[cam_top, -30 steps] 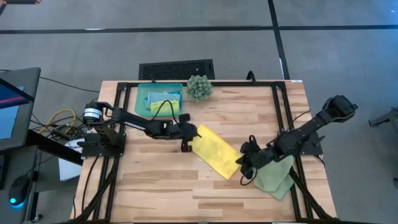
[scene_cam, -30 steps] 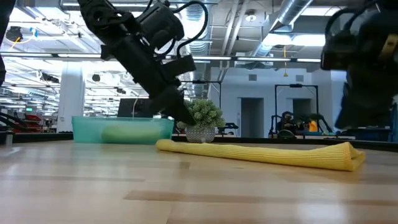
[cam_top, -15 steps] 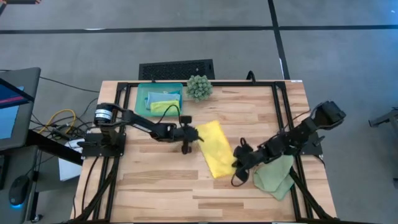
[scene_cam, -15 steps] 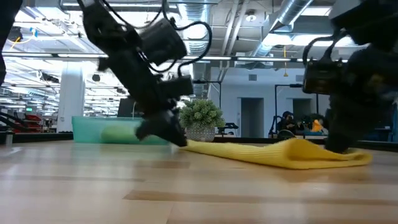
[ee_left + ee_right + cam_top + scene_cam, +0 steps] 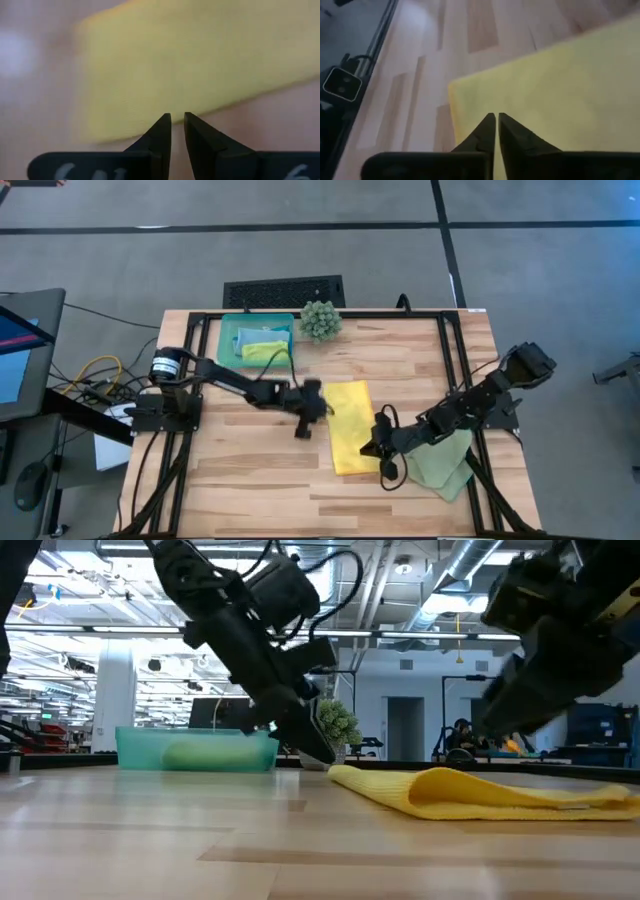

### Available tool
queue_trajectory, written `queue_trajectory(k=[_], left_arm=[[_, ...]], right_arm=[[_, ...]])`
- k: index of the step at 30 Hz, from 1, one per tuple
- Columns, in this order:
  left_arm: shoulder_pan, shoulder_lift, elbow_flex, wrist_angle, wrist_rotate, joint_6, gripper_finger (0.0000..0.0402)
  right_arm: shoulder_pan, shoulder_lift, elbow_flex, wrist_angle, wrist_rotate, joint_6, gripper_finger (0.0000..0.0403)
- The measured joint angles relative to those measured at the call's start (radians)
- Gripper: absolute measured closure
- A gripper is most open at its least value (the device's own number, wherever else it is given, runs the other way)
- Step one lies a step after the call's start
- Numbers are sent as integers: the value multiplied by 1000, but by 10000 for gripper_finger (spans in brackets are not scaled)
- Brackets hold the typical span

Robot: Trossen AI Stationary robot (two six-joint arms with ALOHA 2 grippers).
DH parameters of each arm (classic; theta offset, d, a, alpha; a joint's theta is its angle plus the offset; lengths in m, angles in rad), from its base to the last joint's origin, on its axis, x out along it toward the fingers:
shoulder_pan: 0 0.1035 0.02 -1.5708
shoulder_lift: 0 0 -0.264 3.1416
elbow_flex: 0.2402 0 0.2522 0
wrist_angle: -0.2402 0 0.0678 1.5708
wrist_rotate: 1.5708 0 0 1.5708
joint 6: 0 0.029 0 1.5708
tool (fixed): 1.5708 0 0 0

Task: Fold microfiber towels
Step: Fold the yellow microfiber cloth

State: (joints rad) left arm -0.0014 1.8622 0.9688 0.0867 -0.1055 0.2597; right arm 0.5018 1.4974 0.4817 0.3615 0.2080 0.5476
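Microfiber towels lay in three places on the wooden counter. Far left at the back, a teal tray held a light blue towel and a lime green towel. Just right of the tray stood a spiky green plant. The left end effector hovered beside the left edge of the yellow towel, its fingers nearly together with only a thin gap, grasping nothing. That towel lay folded, mid-counter. The right end effector hung at the towel's right edge, fingers almost touching, empty too. Rightmost, a pale sage green towel sat partly under the right arm.
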Motion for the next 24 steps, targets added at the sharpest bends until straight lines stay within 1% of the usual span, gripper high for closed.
queue_trajectory(k=[2, 3, 5, 7, 8, 11, 13, 15, 18, 21, 24], left_arm=[[-51, 10, 0, 23, 99, -42, 356], [-80, 20, 0, 47, 131, -56, 356], [-143, 43, -1, 93, 150, -64, 356], [-202, 74, -1, 190, 130, -76, 356], [-226, 96, 0, 266, 108, -93, 356], [-271, 172, 22, 444, 31, -168, 356], [-279, 223, 57, 473, 34, -213, 356], [-280, 277, 105, 456, 111, -239, 356], [-288, 334, 174, 373, 234, -242, 356], [-302, 342, 209, 296, 237, -228, 356], [-311, 315, 216, 256, 194, -223, 356]], right_arm=[[2, 15, 12, 17, -18, -86, 339], [8, 23, 15, 23, -25, -127, 328], [16, 55, 32, 47, -30, -198, 305], [23, 93, 52, 49, -27, -246, 282], [24, 116, 64, 44, -26, -257, 273], [19, 179, 95, 40, -26, -223, 259], [19, 210, 110, 43, -23, -181, 261], [31, 226, 110, 38, -23, -144, 271], [64, 226, 111, 19, -16, -103, 294], [102, 215, 110, 11, 49, -85, 319], [132, 200, 110, 42, 81, -84, 338]])
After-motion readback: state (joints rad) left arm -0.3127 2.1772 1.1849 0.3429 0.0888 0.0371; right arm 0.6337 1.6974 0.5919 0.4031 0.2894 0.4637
